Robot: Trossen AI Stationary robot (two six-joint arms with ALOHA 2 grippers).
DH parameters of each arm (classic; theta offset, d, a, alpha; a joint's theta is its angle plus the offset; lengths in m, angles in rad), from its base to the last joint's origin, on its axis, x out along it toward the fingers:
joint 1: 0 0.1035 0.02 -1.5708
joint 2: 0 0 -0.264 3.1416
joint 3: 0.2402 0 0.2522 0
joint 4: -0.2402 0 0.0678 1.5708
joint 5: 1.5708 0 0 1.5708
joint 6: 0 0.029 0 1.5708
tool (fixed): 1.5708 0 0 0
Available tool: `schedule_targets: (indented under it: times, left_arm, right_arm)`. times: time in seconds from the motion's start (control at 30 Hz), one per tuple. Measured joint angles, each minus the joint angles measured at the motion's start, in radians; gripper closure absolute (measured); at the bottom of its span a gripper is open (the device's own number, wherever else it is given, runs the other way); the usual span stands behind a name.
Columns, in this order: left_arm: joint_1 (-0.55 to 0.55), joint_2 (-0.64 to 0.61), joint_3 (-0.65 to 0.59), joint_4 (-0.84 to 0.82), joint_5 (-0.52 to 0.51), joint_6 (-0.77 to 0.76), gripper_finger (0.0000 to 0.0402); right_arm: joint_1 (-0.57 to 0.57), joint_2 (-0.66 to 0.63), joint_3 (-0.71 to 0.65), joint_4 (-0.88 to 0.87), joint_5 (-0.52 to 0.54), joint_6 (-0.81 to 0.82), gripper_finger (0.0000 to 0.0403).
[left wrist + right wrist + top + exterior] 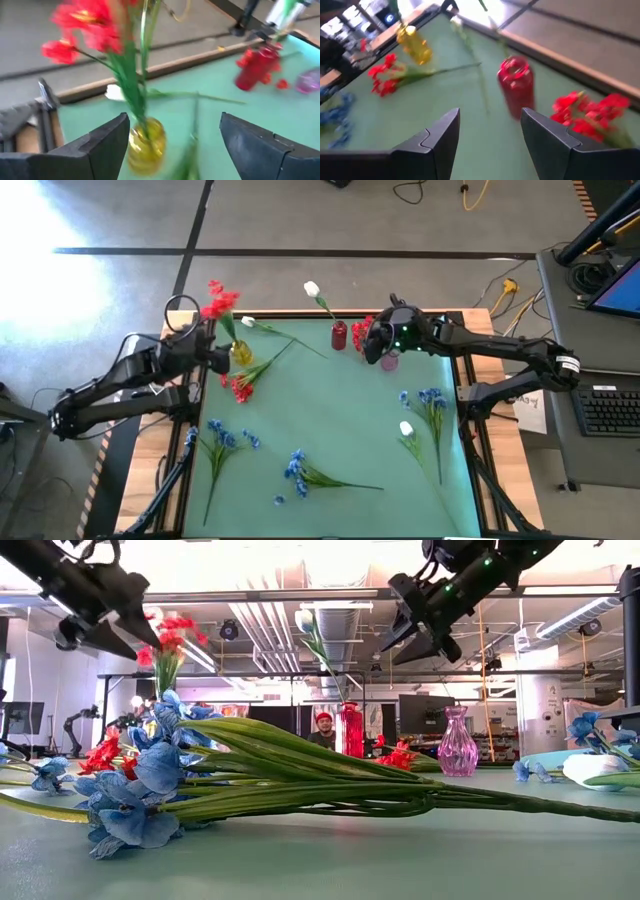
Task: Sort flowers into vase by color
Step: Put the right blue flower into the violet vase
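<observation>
a red flower stands in the yellow vase near the desk's far left corner. the left gripper is spread apart beside it, empty. it should be withdrawn straight up (stem untouched). the right gripper, parted, hovers near the red vase.

Two arms raised over the bench

Left gripper jaws stand wide apart; right gripper jaws parted, both empty.
</observation>
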Motion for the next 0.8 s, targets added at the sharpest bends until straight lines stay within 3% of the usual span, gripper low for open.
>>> schedule_targets:
  times: [0.23, 0.37, 0.67, 0.8]
  left_arm:
    - [0.000, -0.006, 0.024, -0.063, 0.126, -0.040, 0.0114]
    - [-0.001, -0.005, 0.057, -0.179, 0.221, -0.090, 0.0116]
    - [-0.003, -0.032, 0.158, -0.414, 0.316, -0.155, 0.0116]
    - [-0.005, -0.074, 0.152, -0.337, 0.413, -0.163, 0.0116]
  right_arm:
    - [0.041, -0.001, 0.117, -0.240, -0.068, 0.067, 0.0199]
    - [0.077, -0.002, 0.206, -0.447, -0.068, 0.120, 0.0199]
    - [0.190, -0.002, 0.311, -0.794, -0.069, 0.294, 0.0199]
    - [0.235, -0.002, 0.309, -0.876, -0.101, 0.364, 0.0199]
